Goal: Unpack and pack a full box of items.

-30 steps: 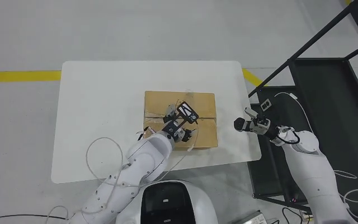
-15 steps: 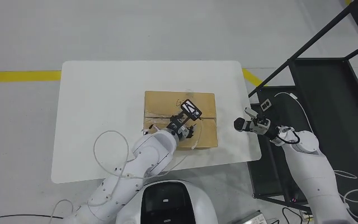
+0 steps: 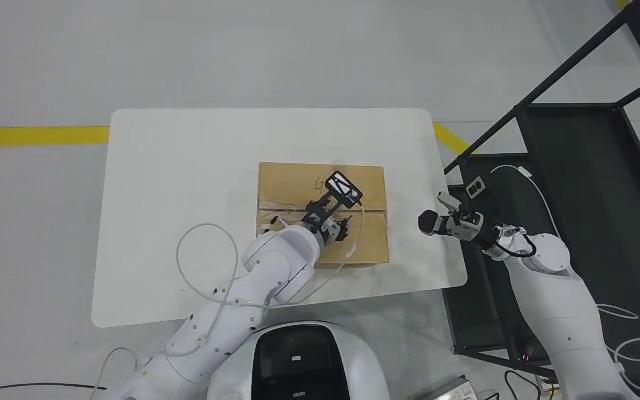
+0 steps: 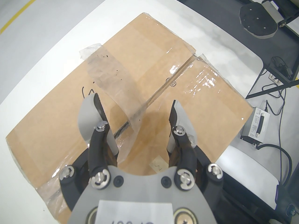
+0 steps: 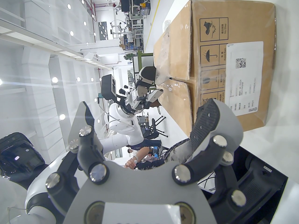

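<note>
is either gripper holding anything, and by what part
Nothing is clamped: left gripper and right gripper are open. The loose tape strip sits between the left one's fingers, unpinched.

Bright, even light; ceiling lamps point(image 5: 55, 79) flare, tape point(image 4: 203, 80) glints.

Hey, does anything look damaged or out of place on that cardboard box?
Yes: a strip of clear tape stands peeled up off the top of the box, wrinkled and curling, inside the open left gripper. The cardboard itself looks intact.
</note>
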{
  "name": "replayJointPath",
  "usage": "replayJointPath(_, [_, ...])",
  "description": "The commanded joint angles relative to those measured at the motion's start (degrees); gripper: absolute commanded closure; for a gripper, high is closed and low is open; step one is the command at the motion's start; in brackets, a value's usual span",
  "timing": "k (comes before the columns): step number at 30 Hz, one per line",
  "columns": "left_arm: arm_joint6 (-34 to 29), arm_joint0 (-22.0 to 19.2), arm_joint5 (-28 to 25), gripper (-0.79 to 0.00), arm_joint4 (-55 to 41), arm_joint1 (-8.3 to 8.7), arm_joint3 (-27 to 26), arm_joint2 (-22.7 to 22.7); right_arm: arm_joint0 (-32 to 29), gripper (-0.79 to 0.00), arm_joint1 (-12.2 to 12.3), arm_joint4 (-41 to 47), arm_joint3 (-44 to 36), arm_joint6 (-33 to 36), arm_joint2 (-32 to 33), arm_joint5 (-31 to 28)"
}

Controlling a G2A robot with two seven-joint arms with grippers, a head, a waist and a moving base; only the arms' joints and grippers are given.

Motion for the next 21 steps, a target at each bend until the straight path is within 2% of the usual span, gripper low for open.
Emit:
replayJointPath(1, [-0.2, 0.0, 0.0, -0.203, 0.1, -0.15, -0.2, -0.1, 0.0, -0.785, 0.0, 0.0, 0.0, 0.0, 0.0, 0.0])
replayJointPath(3, [-0.4, 0.1, 0.0, -0.16, 0.2, -0.27, -0.1, -0.2, 0.0, -0.785, 0.0, 0.0, 0.0, 0.0, 0.0, 0.0])
replayJointPath(4, [-0.5, 0.0, -0.2, -0.095, 0.2, -0.34, 0.0, -0.3, 0.0, -0.785, 0.0, 0.0, 0.0, 0.0, 0.0, 0.0])
replayJointPath(8, [-0.5, 0.0, -0.4, -0.003, -0.4, -0.61, 0.5, -0.6, 0.0, -0.785, 0.0, 0.0, 0.0, 0.0, 0.0, 0.0])
replayJointPath(21, [0.7, 0.0, -1.8, 0.0, -1.3, -1.38, 1.2, -1.5, 0.0, -0.785, 0.0, 0.0, 0.0, 0.0, 0.0, 0.0])
